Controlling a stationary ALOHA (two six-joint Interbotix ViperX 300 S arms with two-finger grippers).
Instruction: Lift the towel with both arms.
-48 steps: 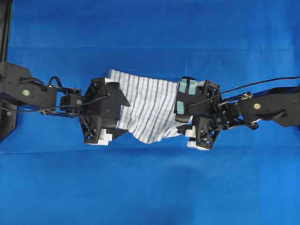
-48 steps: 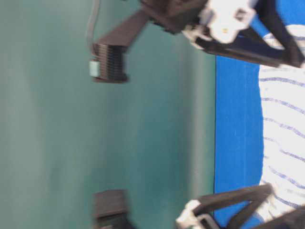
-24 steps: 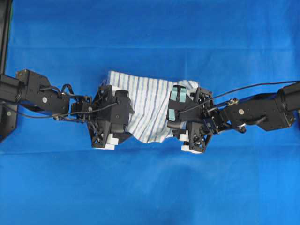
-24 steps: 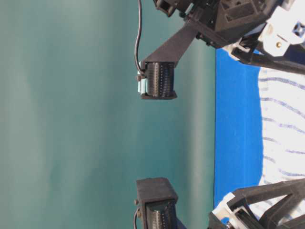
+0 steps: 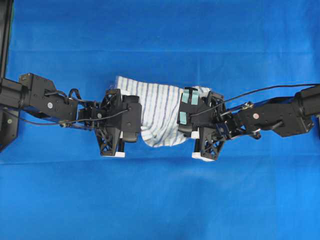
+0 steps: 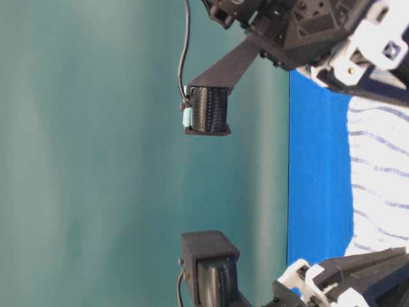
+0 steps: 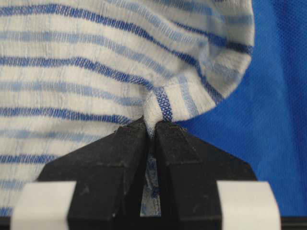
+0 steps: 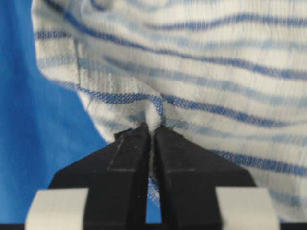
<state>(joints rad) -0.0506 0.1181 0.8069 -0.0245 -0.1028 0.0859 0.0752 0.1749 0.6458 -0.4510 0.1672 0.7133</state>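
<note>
At the middle of the overhead frame, the towel [image 5: 160, 114] is seen bunched on the blue table [image 5: 160, 200], its left and right ends covered by the two pincers. From the left edge of that frame the left arm [image 5: 45, 100] is extended, and its left pincer [image 5: 136, 120] is set over the towel's left end. Seen from the left wrist camera, the left pincer [image 7: 150, 132] is closed on a small raised fold of the towel [image 7: 86, 72], with cloth squeezed between the two black wedge-shaped jaws. White fittings are seen at the lower corners of that frame.

To the right, the right pincer [image 5: 184, 117], marked by pale teal pads, is placed over the towel's right end, and the right arm [image 5: 275, 112] runs off toward the right edge. In the right wrist view, the right pincer [image 8: 151, 127] is likewise shut upon a pinched ridge of the towel [image 8: 201, 57].

The cloth is soft and ribbed, white with thin blue-grey stripes, and its loose edges are curled and rounded. The table cover is a plain fine weave. Wide bare blue surface is left above and below the arms in the overhead view. In the table-level view, only a strip of striped cloth [image 6: 380, 173] is shown between black arm parts.
</note>
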